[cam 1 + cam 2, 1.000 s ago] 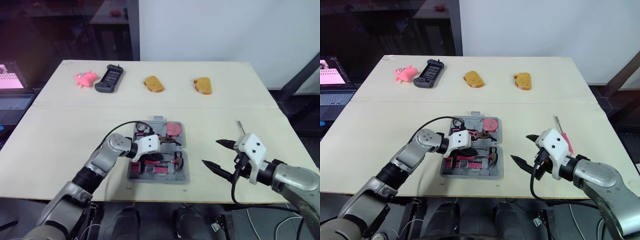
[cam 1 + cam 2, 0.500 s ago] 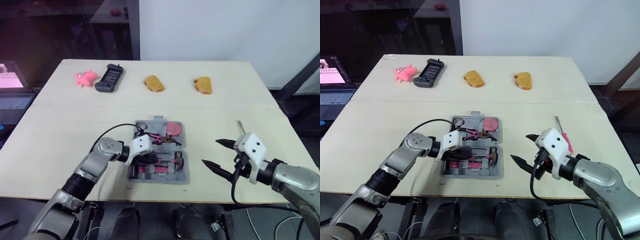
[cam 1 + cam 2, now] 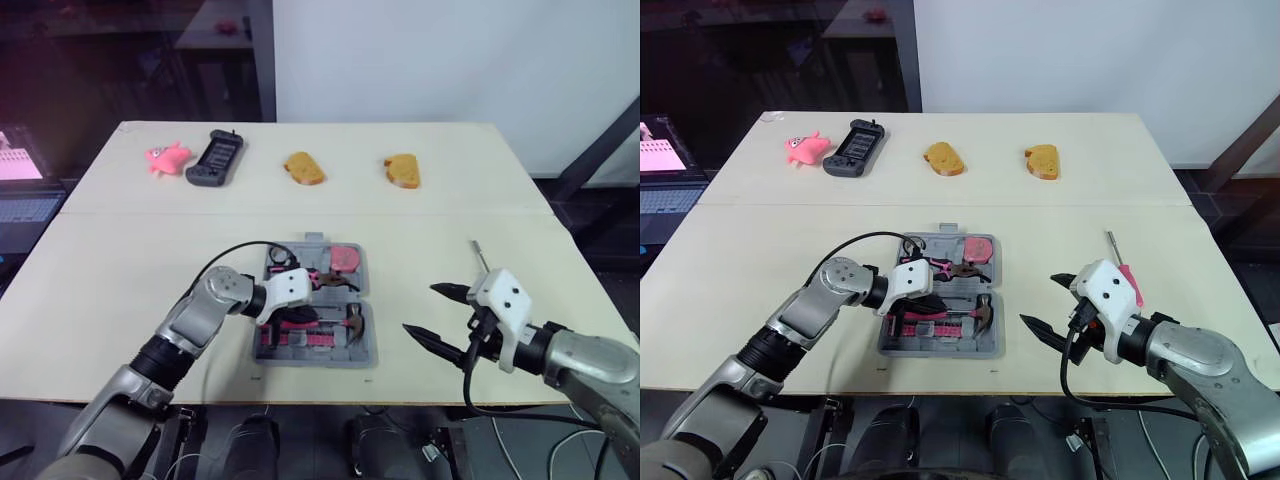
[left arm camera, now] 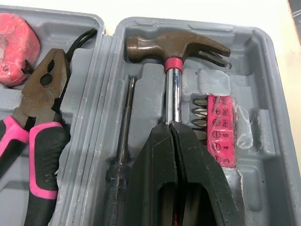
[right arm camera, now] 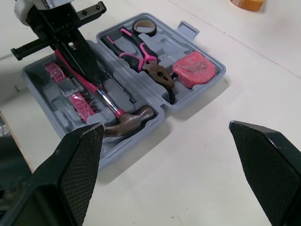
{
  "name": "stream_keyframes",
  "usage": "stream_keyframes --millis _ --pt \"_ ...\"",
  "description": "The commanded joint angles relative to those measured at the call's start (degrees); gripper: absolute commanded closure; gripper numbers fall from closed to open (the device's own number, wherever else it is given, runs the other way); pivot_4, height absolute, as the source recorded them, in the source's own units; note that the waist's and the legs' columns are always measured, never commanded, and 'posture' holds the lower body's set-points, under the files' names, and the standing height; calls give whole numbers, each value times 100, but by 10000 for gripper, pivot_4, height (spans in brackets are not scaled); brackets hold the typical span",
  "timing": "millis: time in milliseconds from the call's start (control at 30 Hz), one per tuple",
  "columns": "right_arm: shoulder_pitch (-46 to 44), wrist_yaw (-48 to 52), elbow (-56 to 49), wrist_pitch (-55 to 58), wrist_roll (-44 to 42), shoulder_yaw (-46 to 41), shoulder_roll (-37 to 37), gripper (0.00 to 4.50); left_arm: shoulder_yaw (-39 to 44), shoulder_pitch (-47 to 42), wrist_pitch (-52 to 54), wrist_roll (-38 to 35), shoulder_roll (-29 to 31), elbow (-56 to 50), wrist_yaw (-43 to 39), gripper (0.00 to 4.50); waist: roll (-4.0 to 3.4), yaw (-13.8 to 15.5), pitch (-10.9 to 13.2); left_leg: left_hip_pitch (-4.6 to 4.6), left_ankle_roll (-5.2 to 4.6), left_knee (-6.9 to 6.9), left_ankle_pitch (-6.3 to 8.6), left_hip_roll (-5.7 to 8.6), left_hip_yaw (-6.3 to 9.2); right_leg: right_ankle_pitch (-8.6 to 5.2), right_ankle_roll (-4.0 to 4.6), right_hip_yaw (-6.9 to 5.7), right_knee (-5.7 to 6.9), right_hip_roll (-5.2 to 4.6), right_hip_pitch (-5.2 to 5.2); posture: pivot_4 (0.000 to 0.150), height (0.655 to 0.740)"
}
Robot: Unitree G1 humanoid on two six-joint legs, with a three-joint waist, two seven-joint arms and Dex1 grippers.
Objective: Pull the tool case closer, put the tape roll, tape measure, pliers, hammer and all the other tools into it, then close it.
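Observation:
The grey tool case [image 3: 372,332] lies open near the table's front edge. In it are the tape roll [image 5: 143,27], pink-handled pliers [image 4: 40,94], pink tape measure [image 3: 346,257], hammer [image 4: 176,47], a dark screwdriver [image 4: 127,122] and a strip of bits [image 4: 218,127]. My left gripper [image 4: 171,127] is shut, its fingers lying along the hammer's handle over the case's near half. To the right of the case my right gripper [image 3: 420,307] hovers open and holds nothing. Behind it a pink-handled screwdriver [image 3: 1110,245] lies on the table, its handle partly hidden.
Along the table's far edge sit a pink toy [image 3: 167,157], a black handheld device [image 3: 215,158] and two pieces of bread [image 3: 305,167] [image 3: 403,170]. A laptop [image 3: 20,180] stands off the table to the left.
My left gripper drew back toward the case's left side, then eased a little forward over the hammer handle. The right gripper has stayed put.

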State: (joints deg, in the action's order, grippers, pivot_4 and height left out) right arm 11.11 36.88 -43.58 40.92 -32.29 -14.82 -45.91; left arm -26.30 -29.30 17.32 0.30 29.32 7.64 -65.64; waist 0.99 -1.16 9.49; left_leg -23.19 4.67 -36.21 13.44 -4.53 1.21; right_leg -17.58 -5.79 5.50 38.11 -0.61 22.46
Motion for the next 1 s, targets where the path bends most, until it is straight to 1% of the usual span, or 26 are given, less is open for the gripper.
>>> stream_keyframes --millis 33,167,400,500,567,633,767,833,900,1000 --pt "-11 -26 -195 2 -67 -183 -22 0 -383 326 192 449 310 217 -71 44560 -1 -6 -3 1 0 1 0 0 0 0 0 0 0 0 0 1500 7400" --pt "-42 -39 -171 16 -62 -177 -28 0 -483 423 29 653 339 252 110 44560 -3 -22 -10 9 -2 6 1 -1 -1 -2 3 3 0 3 -3 1500 7400" --pt "-91 -43 -130 38 -48 -196 -61 0 -635 692 -300 869 160 629 584 44560 -5 -11 -61 32 -9 10 6 -1 -5 -12 8 9 0 4 -22 1500 7400" --pt "-83 -38 -136 66 -56 -219 -80 0 -626 789 -403 873 115 771 660 44560 0 10 -83 78 -24 11 15 -1 -16 -28 20 17 -5 1 -65 1500 7400" --pt "-91 -26 -125 75 -56 -227 -91 0 -590 791 -444 844 95 832 682 44560 12 11 -104 91 -37 10 24 -1 -17 -49 42 17 -8 1 -80 1500 7400" --pt "-104 -12 -106 75 -54 -233 -95 0 -542 761 -505 795 77 869 678 44560 13 10 -114 101 -39 11 26 -1 -17 -55 44 17 -9 1 -91 1500 7400" --pt "-192 23 -61 78 -63 -249 -108 0 -169 592 -544 380 -8 739 557 44560 12 8 -115 111 -43 13 29 -1 -17 -57 46 17 -10 0 -100 1500 7400" --pt "-223 57 -20 63 -47 -253 -113 0 159 469 -470 23 53 422 374 44560 12 0 -109 110 -44 14 29 -1 -17 -57 46 17 -10 0 -98 1500 7400" --pt "-226 111 28 39 -38 -292 -128 0 560 376 -228 -451 196 -67 141 44560 19 -18 -96 93 -44 16 29 -1 -17 -57 46 17 -7 2 -80 1500 7400" --pt "-179 242 158 -36 -48 -490 -136 0 1425 244 336 -1463 576 -892 -256 44560 23 -27 -60 50 -45 17 28 -4 -16 -53 42 18 4 5 -31 1500 7400"
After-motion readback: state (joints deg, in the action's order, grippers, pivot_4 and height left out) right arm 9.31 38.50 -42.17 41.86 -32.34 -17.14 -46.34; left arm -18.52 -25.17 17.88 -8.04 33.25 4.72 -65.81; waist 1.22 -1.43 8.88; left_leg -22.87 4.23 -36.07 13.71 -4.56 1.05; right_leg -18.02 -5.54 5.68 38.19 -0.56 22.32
